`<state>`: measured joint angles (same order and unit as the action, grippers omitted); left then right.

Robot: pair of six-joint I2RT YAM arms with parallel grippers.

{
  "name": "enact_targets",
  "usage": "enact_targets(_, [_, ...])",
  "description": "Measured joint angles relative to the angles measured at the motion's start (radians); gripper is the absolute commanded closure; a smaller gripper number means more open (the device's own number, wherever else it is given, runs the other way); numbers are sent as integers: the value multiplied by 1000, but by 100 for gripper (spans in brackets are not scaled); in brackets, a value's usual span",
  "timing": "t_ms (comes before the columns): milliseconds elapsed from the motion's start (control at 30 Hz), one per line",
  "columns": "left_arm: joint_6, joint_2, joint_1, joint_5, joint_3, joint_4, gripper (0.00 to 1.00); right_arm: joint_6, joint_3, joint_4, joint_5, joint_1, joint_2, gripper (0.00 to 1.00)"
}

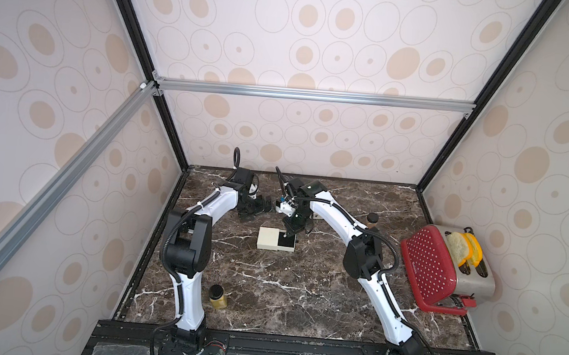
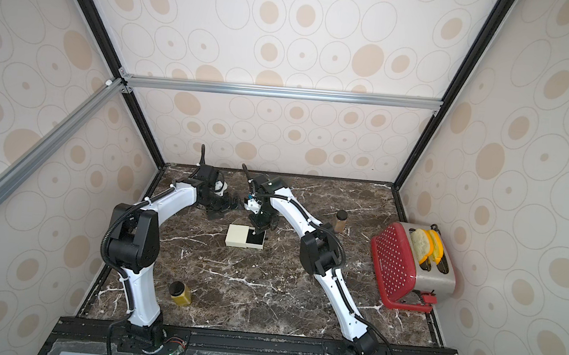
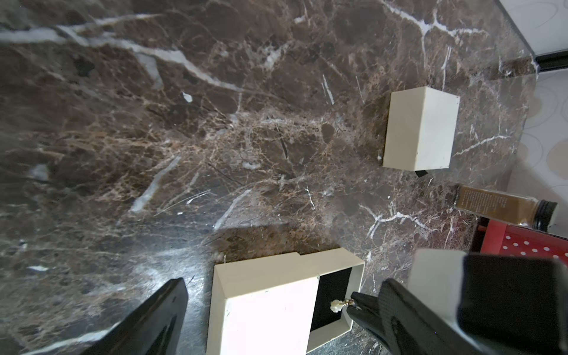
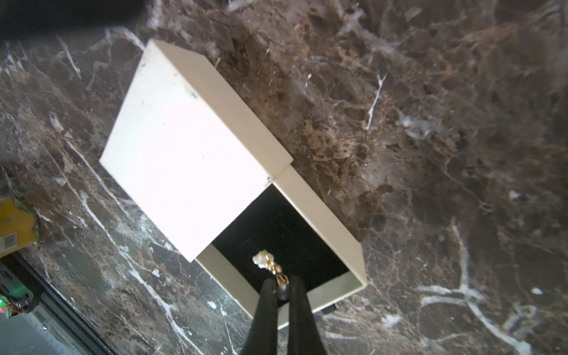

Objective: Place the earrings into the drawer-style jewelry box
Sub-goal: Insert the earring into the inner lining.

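Observation:
The cream drawer-style jewelry box (image 1: 268, 237) (image 2: 238, 235) lies mid-table, its black-lined drawer (image 4: 281, 233) pulled out. My right gripper (image 4: 281, 284) (image 1: 287, 234) is shut on an earring (image 4: 265, 258) (image 3: 337, 305) with a pearl-white charm on a gold link. The charm hangs just over the drawer's black lining near its outer end. My left gripper (image 3: 282, 285) (image 1: 268, 205) is open and empty, hovering behind the box. Its fingers (image 3: 159, 319) straddle the box in the left wrist view.
A second small cream box (image 3: 421, 129) sits behind the right arm. A brown spice jar (image 1: 372, 221) stands at the back right and a yellow jar (image 1: 218, 297) lies at the front left. A toaster with a white-dotted red side stands at the right wall.

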<state>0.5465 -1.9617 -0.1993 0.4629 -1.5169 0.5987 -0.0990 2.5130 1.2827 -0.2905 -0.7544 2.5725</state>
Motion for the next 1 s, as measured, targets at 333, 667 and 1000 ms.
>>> enact_targets(333, [-3, 0, 1, 8, 4, 3, 1, -18, 2, -7, -21, -1, 45, 100])
enact_targets(667, [-5, 0, 1, 20, 11, -3, 1, -31, 5, -6, -23, -2, 50, 100])
enact_targets(1000, [-5, 0, -3, 33, 32, -13, 1, -74, 13, -6, 10, -10, 62, 100])
